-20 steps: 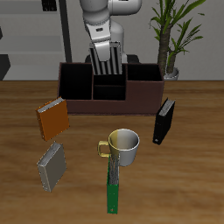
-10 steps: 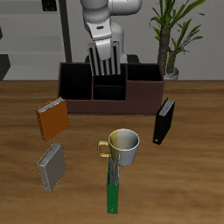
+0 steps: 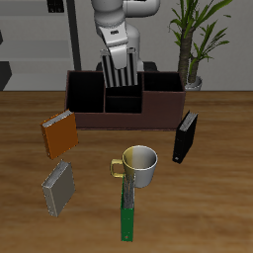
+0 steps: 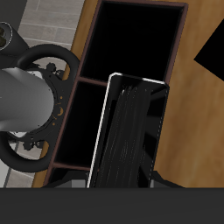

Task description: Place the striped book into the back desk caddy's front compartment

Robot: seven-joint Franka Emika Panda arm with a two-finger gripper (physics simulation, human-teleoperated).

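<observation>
The striped book [image 3: 121,68] hangs upright in my gripper [image 3: 119,49], which is shut on its top edge. It is held just above the middle section of the back desk caddy [image 3: 125,100], a long dark brown box. The small front compartment [image 3: 123,102] lies directly under the book, slightly nearer the table's front edge. In the wrist view the book [image 4: 131,131] fills the space over the black-lined cells of the caddy [image 4: 87,48]; my fingertips are hidden there.
An orange-brown book [image 3: 59,134] and a plain grey book [image 3: 58,187] stand nearer the front. A white mug [image 3: 140,165], a green book [image 3: 127,210] and a black book [image 3: 185,137] are also on the table. A potted plant [image 3: 194,40] stands behind the caddy.
The book and gripper have shifted very slightly downward over the caddy; nothing else has moved.
</observation>
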